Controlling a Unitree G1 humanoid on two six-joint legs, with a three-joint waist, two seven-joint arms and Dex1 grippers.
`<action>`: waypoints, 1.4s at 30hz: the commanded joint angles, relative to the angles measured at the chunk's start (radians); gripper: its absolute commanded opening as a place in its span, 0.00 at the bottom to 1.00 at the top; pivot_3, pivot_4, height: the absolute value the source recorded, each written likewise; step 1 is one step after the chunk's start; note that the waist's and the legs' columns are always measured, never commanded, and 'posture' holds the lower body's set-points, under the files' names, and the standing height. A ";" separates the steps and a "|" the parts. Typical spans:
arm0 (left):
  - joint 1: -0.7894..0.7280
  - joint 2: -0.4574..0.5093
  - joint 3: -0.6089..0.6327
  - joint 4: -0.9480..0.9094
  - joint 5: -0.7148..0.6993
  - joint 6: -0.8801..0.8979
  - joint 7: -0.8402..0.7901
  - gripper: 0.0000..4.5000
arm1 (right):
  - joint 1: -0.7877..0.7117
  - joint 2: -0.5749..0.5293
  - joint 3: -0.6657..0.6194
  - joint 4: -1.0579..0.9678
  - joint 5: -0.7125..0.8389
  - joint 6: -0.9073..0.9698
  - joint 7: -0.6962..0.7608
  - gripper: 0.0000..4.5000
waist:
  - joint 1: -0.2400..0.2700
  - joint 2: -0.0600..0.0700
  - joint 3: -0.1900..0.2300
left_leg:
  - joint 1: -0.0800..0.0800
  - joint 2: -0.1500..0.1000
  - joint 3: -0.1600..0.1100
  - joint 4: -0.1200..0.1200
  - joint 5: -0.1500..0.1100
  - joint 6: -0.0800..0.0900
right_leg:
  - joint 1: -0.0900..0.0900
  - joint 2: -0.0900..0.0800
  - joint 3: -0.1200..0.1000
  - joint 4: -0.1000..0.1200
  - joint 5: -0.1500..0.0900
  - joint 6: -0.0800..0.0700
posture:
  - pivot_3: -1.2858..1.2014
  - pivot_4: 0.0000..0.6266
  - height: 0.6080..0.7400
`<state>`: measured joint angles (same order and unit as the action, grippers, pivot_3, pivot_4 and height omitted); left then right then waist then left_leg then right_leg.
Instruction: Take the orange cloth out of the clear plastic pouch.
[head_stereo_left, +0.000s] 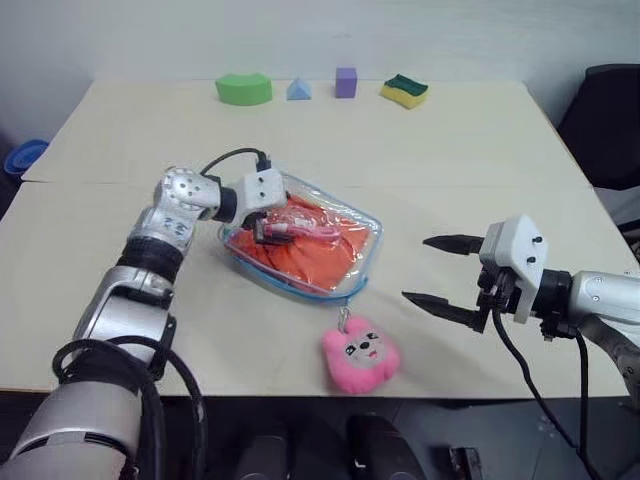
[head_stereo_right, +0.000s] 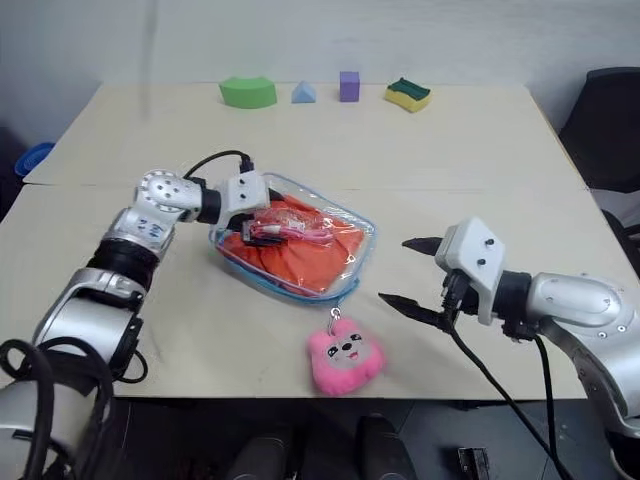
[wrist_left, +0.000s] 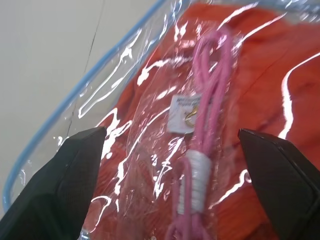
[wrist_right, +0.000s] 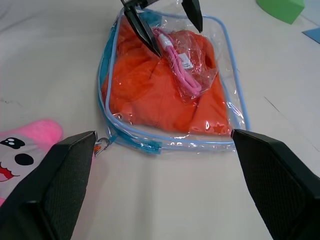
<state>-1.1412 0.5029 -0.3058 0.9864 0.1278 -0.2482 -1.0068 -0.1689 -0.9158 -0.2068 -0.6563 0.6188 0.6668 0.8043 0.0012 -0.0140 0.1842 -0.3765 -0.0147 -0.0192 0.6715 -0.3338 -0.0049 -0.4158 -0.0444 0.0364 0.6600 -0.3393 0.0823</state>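
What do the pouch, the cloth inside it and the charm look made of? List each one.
Clear plastic pouch: glossy see-through plastic, shown by glare streaks and crinkles; blue trim, probably fabric tape.
Orange cloth: soft matte fabric, folded and wrinkled.
Pink plush charm: fuzzy plush, likely stuffed, on a small metal clasp.

The left end effector (head_stereo_left: 266, 224) covers the far-left corner of the clear plastic pouch (head_stereo_left: 368, 232), glare on the plastic blurs the orange cloth (head_stereo_left: 310, 258), and the blue object (head_stereo_left: 22, 157) beside the bench (head_stereo_left: 450, 140) is cut off by the picture's edge.

Beige table (head_stereo_left: 470, 180): clear plastic pouch (head_stereo_left: 368, 225), plush charm (head_stereo_left: 360, 355), blocks, sponge (head_stereo_left: 404, 90).
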 joint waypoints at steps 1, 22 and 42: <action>-0.053 -0.030 -0.011 0.116 0.062 -0.095 0.060 0.91 | 0.027 0.002 -0.066 -0.057 0.021 0.010 -0.030 1.00 | 0.002 -0.001 0.001 | 0.000 0.000 0.000 0.001 0.000 0.000 | 0.000 0.000 0.000 0.000 0.000 0.000 | 0.52 0.24 1.00; 0.237 0.204 0.341 -0.261 -0.125 0.257 0.086 0.05 | -0.105 -0.003 0.076 0.000 0.059 -0.012 0.108 1.00 | -0.018 -0.003 0.002 | -0.001 0.001 -0.001 0.008 -0.001 0.001 | -0.001 0.000 0.002 0.003 0.002 0.003 | 0.52 0.24 1.00; 0.864 0.376 0.816 -0.704 -0.246 0.744 0.517 0.68 | -0.267 0.036 0.231 0.182 0.005 -0.096 0.282 1.00 | -0.002 -0.007 0.000 | -0.001 0.000 -0.003 0.009 -0.004 0.005 | 0.002 -0.004 -0.001 -0.001 0.002 0.003 | 0.52 0.24 1.00</action>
<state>-0.2828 0.8458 0.4568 0.3336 -0.0931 0.4773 -0.4969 -0.4240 -0.8856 0.0377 -0.4646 0.6197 0.5887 1.0722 -0.0011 -0.0211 0.1841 -0.3774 -0.0146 -0.0219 0.6801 -0.3376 -0.0004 -0.4142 -0.0483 0.0355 0.6590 -0.3377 0.0850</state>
